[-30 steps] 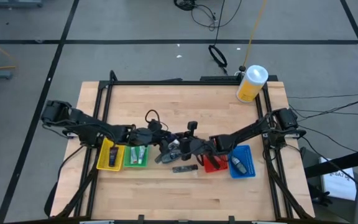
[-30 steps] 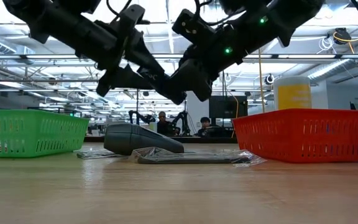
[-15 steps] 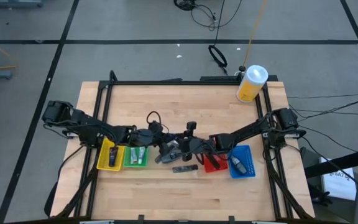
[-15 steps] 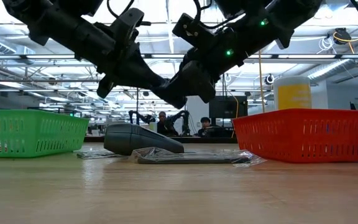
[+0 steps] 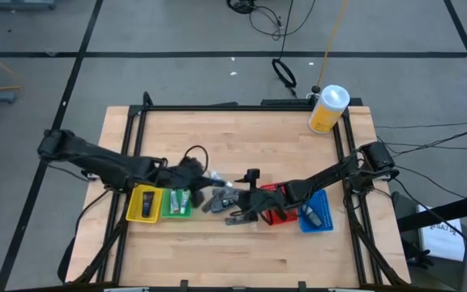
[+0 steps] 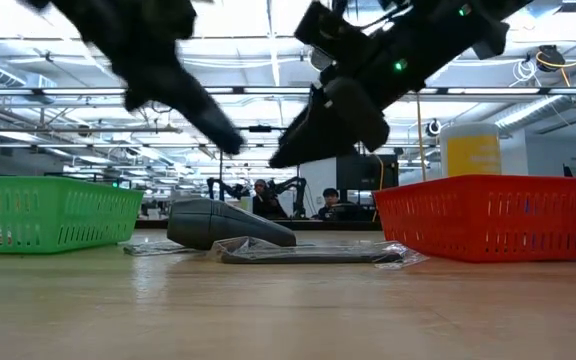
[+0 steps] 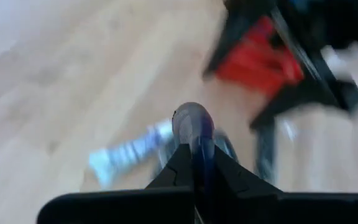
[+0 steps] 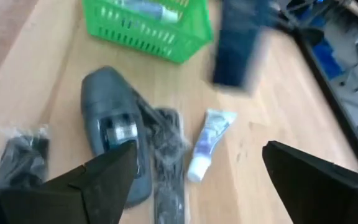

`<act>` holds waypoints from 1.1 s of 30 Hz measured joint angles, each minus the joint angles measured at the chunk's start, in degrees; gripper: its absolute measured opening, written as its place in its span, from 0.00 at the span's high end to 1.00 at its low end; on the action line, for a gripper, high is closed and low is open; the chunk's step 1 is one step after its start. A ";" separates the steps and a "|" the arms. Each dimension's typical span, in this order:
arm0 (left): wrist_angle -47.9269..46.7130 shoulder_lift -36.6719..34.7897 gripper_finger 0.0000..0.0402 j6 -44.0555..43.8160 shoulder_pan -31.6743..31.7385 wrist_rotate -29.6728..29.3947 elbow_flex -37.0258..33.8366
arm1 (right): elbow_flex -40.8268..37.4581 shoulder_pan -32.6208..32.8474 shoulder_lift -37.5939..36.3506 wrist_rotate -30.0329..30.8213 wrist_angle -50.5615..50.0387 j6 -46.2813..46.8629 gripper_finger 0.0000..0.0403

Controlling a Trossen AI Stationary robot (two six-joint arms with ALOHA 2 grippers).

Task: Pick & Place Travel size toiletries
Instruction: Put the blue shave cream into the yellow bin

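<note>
My left gripper [image 7: 193, 149] is shut on a small dark blue toiletry [image 7: 191, 119], in the air over the table's middle [image 5: 207, 176]. The right wrist view shows that toiletry as a dark blue blur [image 8: 235, 50]. My right gripper [image 8: 199, 152] stands wide open a little nearer the front edge [image 5: 239, 211], with nothing between its fingers. Below it on the wood lie a big grey rounded case [image 8: 114, 134], a white-and-blue tube [image 8: 209, 143] and clear-wrapped dark packets [image 8: 166, 155]. My left gripper pinches the dark blue toiletry between its two fingers. The toiletry's rounded end [image 7: 191, 115] sticks out past the fingertips. The fingers slant down toward the table's right side. The toiletry is lifted clear of the table.
Four bins stand in a row: yellow [image 5: 144, 204], green [image 5: 177, 203], red [image 5: 278, 212] and blue [image 5: 314, 212]. The green bin [image 8: 145, 25] holds toiletries. A yellow canister with a white lid [image 5: 328, 108] stands at the far right corner. Bare wood lies along the near and far edges.
Both grippers met over the table's middle around the dark blue toiletry. My left gripper shut on it and my right gripper opened. My left gripper then rose and drew back toward the table's left with it, rolling as it went. My right gripper shifted toward the near edge.
</note>
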 joint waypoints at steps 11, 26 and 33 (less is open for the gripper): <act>-66.09 -2.38 0.95 -20.87 -11.07 18.69 18.87 | 0.02 -1.73 0.04 0.07 9.55 -6.67 0.20; -61.12 -2.49 0.94 -16.76 -9.86 31.07 4.31 | 0.00 -1.27 0.04 -0.86 9.39 -6.64 0.21; -55.71 -2.50 0.94 -10.58 -4.34 34.06 -0.62 | 0.00 -1.25 0.06 -0.84 9.36 -6.50 0.21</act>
